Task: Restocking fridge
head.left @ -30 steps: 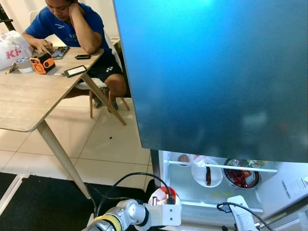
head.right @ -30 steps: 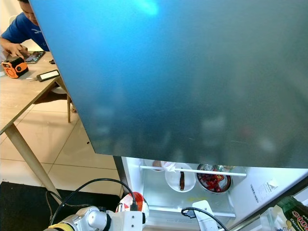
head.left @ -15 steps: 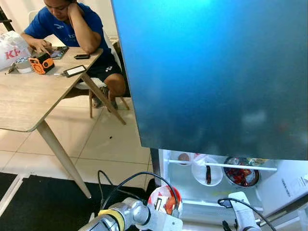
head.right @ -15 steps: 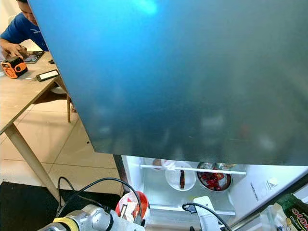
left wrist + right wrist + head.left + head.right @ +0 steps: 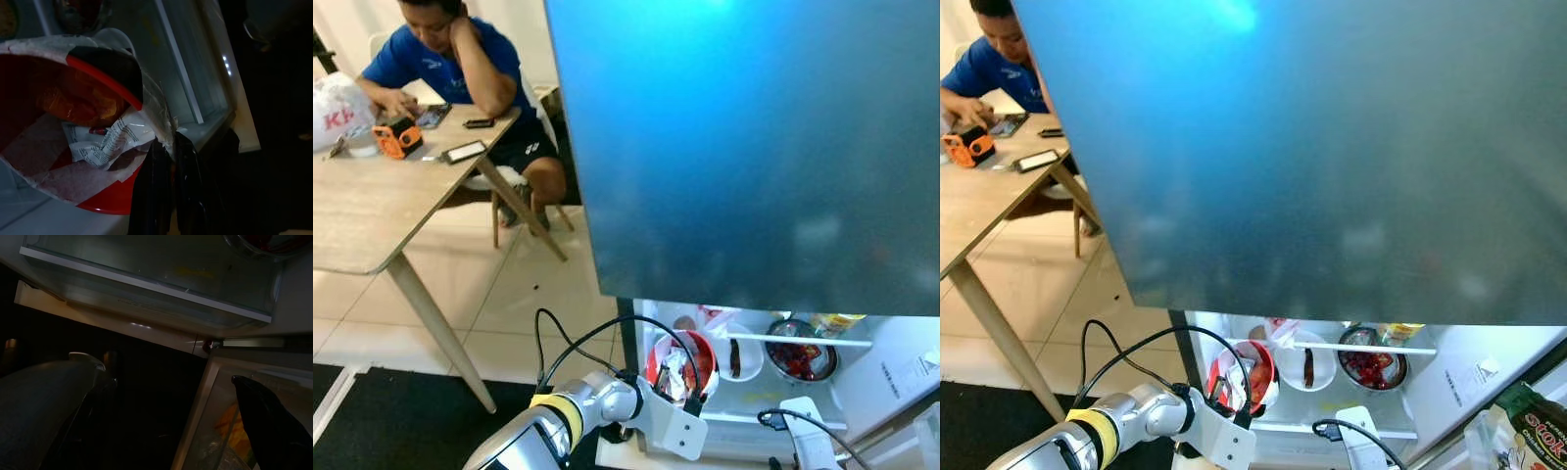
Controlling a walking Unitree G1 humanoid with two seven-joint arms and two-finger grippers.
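Observation:
A red bowl [image 5: 677, 357] open at the top, with food and a crumpled paper inside, hangs at the front of the open fridge's lit shelf [image 5: 749, 399]. My left gripper [image 5: 167, 147] is shut on the bowl's near rim; it also shows under the bowl [image 5: 691, 399] in the left eye view. In the right wrist view my right gripper [image 5: 171, 399] is open, its fingers [image 5: 271, 421] spread wide. It sits low, in front of the fridge's bottom edge, and holds nothing.
On the shelf behind the red bowl stand a white bowl [image 5: 742, 360] and a steel bowl [image 5: 803, 360] of red food. A large blue fridge door [image 5: 744, 147] hangs overhead. A person [image 5: 460, 69] sits at a wooden table [image 5: 372, 215] on the left.
My left gripper has carried the red bowl up and to the right, from below the fridge front to the lit shelf. The right arm has barely moved.

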